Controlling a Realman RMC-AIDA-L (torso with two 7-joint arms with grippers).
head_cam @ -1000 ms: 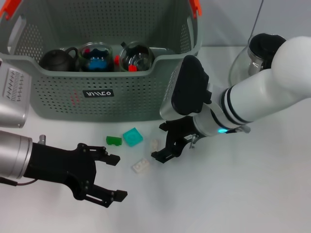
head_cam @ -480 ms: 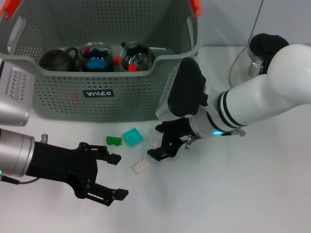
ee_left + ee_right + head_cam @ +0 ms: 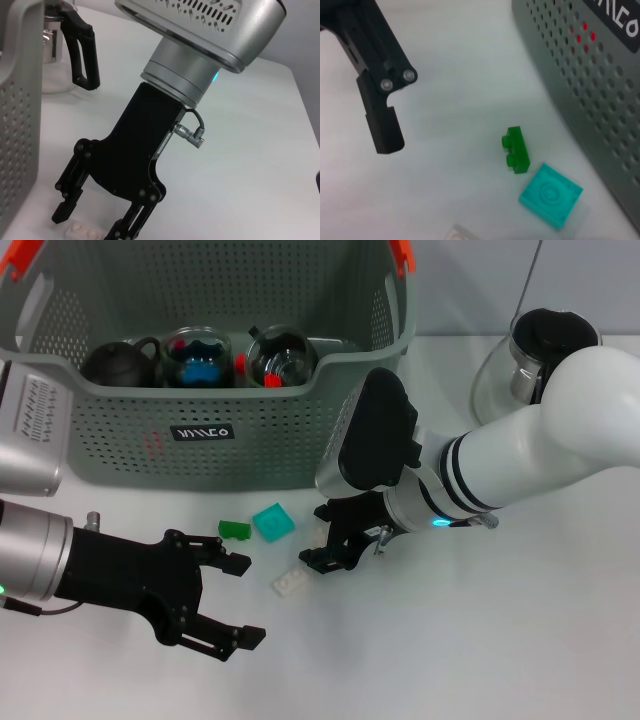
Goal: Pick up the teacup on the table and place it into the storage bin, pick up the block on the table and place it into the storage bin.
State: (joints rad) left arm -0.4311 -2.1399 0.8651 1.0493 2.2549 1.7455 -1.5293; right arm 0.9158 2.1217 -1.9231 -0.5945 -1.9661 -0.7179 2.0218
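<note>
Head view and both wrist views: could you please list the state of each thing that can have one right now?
Bin: upright, holding a dark teapot and two glass cups.
Right gripper: open, above the pale blocks.
Left gripper: open, low over the table, holding nothing.
Green block: on the table, beside the teal one.
Teal block: on the table.
White block: on the table.
Glass teapot: upright on the table.

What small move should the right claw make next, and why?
Probably lower a little and close. The right claw hangs open just above the table, over the small cream block beside the white block; nothing is gripped yet. The left claw waits open nearby.
</note>
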